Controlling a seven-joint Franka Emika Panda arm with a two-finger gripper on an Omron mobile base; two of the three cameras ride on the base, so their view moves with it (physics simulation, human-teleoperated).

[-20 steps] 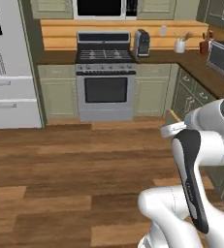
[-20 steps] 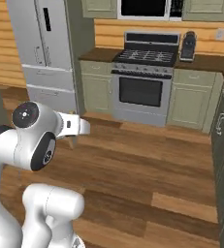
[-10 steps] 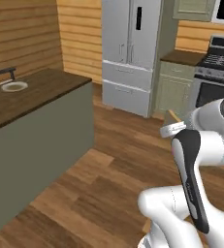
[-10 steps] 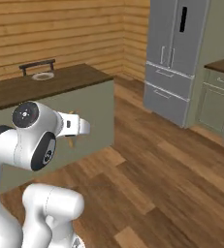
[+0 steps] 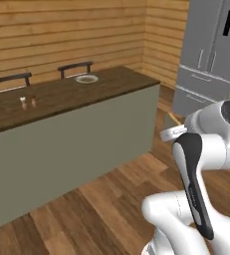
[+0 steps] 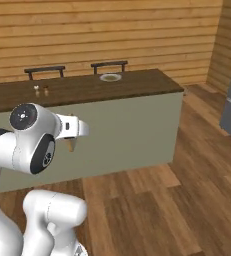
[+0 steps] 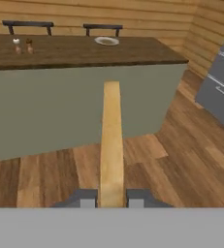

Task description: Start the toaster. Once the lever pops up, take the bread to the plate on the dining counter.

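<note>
Between the tips of the end effector (image 7: 111,198) the bread (image 7: 111,145) is gripped edge-on above a wood-plank floor (image 7: 181,160). Ahead, a long dark-brown bench (image 5: 61,94) with a grey-green front is seen before plank walls, the plate (image 5: 86,78) resting near its far edge, two small shakers (image 5: 28,101) well apart from it.

A home kitchen. A long dark-brown wood worktop (image 5: 61,97) stands before honey plank walls. Right of it is a tall steel-grey fridge (image 5: 211,55); behind it, two dark chairs (image 6: 77,68).

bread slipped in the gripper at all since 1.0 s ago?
No. In the left base view the bread juts from the same spot beside the arm's white wrist. The gripper is clamped on it; only the base turned, swinging the background.
</note>
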